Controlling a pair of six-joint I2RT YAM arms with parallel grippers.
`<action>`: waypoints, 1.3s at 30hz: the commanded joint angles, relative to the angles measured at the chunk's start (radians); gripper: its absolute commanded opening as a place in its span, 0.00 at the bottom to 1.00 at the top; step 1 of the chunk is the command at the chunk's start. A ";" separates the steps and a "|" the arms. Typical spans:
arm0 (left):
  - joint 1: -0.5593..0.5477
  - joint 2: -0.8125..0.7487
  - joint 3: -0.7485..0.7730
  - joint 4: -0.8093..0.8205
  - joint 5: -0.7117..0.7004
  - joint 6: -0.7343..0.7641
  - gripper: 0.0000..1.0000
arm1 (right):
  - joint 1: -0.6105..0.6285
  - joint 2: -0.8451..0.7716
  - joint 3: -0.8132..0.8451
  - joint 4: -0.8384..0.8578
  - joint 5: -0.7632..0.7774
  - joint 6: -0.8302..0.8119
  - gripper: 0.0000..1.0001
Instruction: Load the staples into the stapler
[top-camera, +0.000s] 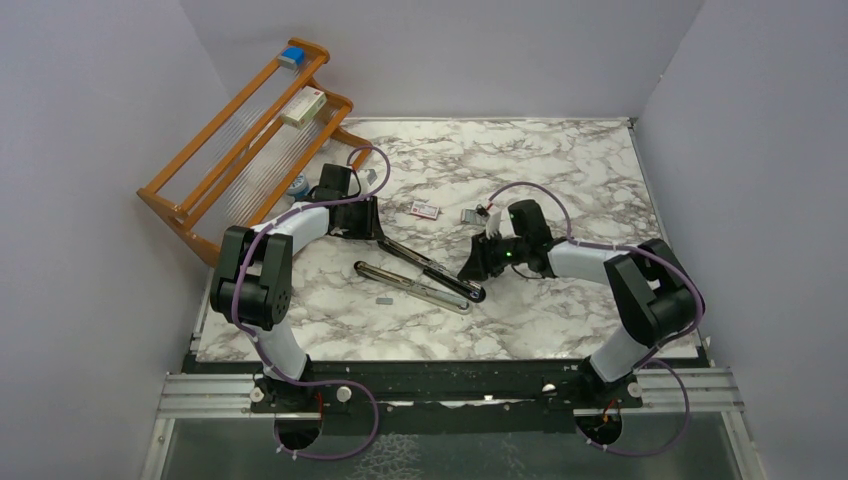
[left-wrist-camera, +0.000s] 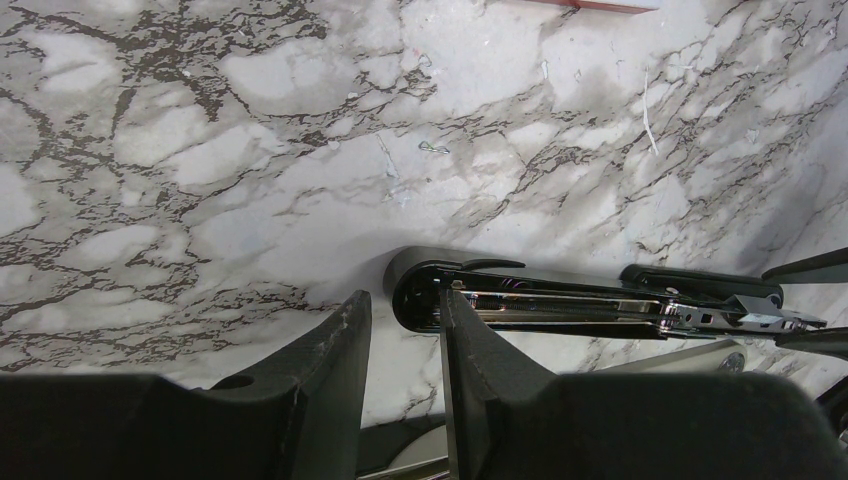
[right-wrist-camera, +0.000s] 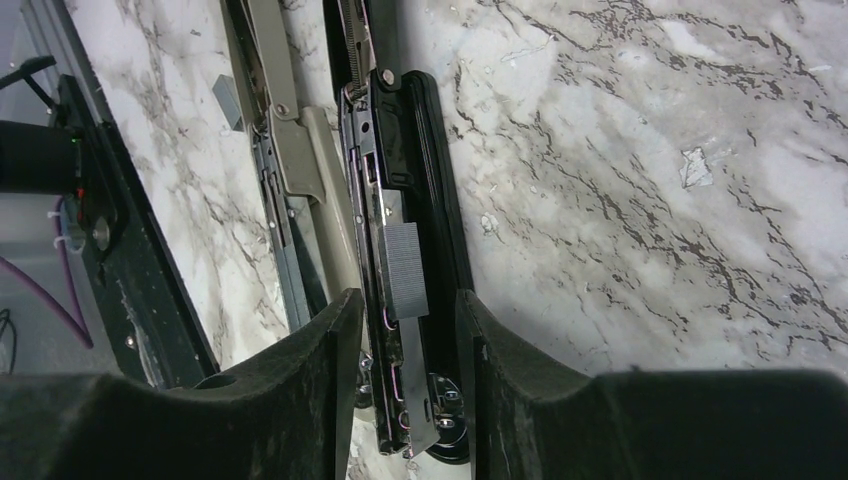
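**Location.** The stapler (top-camera: 430, 268) lies opened out at the centre of the marble table (top-camera: 560, 180). In the top view it runs from upper left to lower right, with its silver rail facing up. A light grey tool (top-camera: 410, 287) lies alongside, on its lower-left side. In the right wrist view a staple strip (right-wrist-camera: 403, 270) rests on the rail at centre frame, just ahead of the fingertips.

**End effectors.** The right gripper (right-wrist-camera: 408, 300) is partly open and stands over the stapler, one finger either side of the strip. Neither finger touches the strip, and nothing is held. The left gripper (left-wrist-camera: 402, 295) is partly open at the stapler's rounded far end. Marble shows between one finger and the stapler, so the stapler is not clamped. Whether the other finger bears on it cannot be told.

**Handling.**
- The strip is probably very light and stiff along its length, but it is likely to snap if bent.
- It is best pinched lightly across its long sides, near the middle.
- Smooth metal should slide freely along the rail.
- The stapler is rigid and heavier, and it may skate on the polished marble.
- It is best steadied by its black body or end, not by the rail.
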 joint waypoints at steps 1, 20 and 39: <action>0.003 0.028 0.001 -0.033 -0.066 0.030 0.34 | -0.014 0.025 -0.005 0.054 -0.080 0.030 0.44; 0.002 0.026 0.003 -0.035 -0.067 0.031 0.34 | -0.028 0.071 0.003 0.064 -0.130 0.035 0.32; 0.003 0.027 0.003 -0.034 -0.064 0.031 0.34 | -0.028 -0.033 0.009 0.052 -0.084 -0.020 0.18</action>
